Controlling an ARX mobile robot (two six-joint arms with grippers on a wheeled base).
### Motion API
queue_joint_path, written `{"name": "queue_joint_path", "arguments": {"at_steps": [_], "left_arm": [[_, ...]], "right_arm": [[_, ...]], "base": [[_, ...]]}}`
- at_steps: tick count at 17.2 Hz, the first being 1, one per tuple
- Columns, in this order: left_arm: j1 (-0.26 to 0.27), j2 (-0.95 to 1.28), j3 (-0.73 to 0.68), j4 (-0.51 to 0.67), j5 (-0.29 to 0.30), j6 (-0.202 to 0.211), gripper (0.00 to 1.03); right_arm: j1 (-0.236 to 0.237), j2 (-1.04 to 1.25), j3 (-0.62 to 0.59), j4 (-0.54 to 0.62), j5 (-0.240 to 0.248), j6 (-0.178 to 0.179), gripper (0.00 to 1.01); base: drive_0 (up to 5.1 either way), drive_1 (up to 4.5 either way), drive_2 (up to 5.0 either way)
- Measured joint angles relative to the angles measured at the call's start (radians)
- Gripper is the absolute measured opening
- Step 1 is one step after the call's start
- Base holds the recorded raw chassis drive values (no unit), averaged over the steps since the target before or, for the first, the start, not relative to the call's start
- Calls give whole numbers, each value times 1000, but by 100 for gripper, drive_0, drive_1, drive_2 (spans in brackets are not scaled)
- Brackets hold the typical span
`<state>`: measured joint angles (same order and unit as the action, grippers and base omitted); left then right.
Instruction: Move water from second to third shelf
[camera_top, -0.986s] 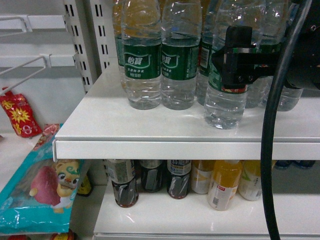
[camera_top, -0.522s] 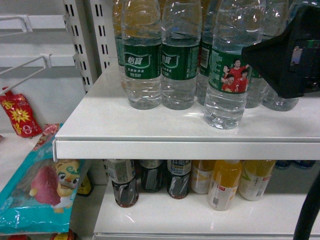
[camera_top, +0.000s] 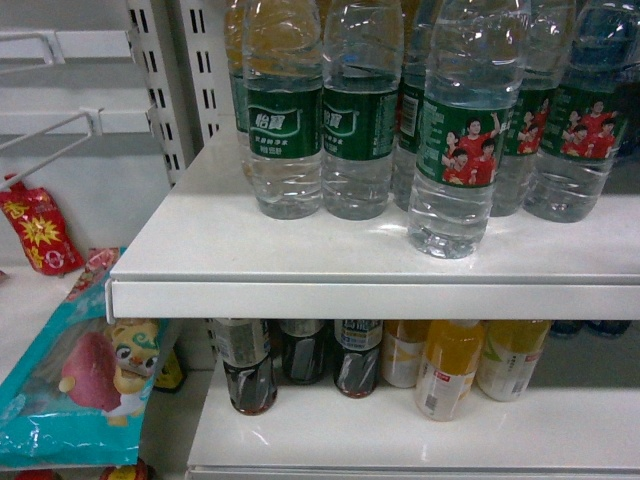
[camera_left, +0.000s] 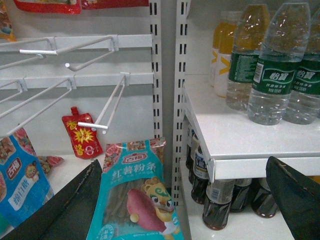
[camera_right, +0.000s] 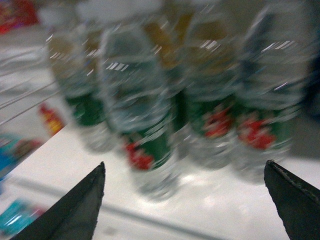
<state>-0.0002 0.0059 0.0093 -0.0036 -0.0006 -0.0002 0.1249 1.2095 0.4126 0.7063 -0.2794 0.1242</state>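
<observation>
One full water bottle, upright at the front of the upper shelf beside its fellows, looks heavy, slick and slightly squashy, best gripped at the labelled waist; both grippers, left and right, gape wide and empty.

We are in a shop: white slotted shelving stocked with rows of bottled water, cola and juice, beside wire peg hooks and packaged snacks.
</observation>
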Motion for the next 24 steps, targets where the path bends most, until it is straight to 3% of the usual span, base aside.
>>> {"name": "queue_joint_path", "arguments": {"at_steps": [1,3,4,6,7,8,10,11,18,19,24], "left_arm": [[0,0,0,0,0,0,98],[0,0,0,0,0,0,98],[0,0,0,0,0,0,98],[0,0,0,0,0,0,98],[0,0,0,0,1,0,98],[0,0,0,0,0,0,98],[0,0,0,0,0,0,98],[0,0,0,0,0,0,98],[0,0,0,0,0,0,98],[0,0,0,0,0,0,98],[0,0,0,0,0,0,98]], "right_arm": [[13,-12,-35,77,124,-28,89],[3,-72,-103,108,282,-74,76],[-23,-124,-145,91,345,-92,67],[-62,-195,-188,60,352,-100,54],[-107,-257,-216,19,299,-106,44],[-122,-311,-237,-21,290,-110,35],[-125,-501,-298,-126,278,-118,8],[-126,-534,-305,-133,280,-122,2],[-125,-724,-367,-266,280,-121,2],[-125,-735,-384,-239,280,-121,2],[-125,-866,-401,-365,280,-122,2]], "base": [[0,0,0],[0,0,0],[0,0,0],[0,0,0],[0,0,0],[0,0,0],[0,0,0],[0,0,0],[0,0,0],[0,0,0],[0,0,0]]}}
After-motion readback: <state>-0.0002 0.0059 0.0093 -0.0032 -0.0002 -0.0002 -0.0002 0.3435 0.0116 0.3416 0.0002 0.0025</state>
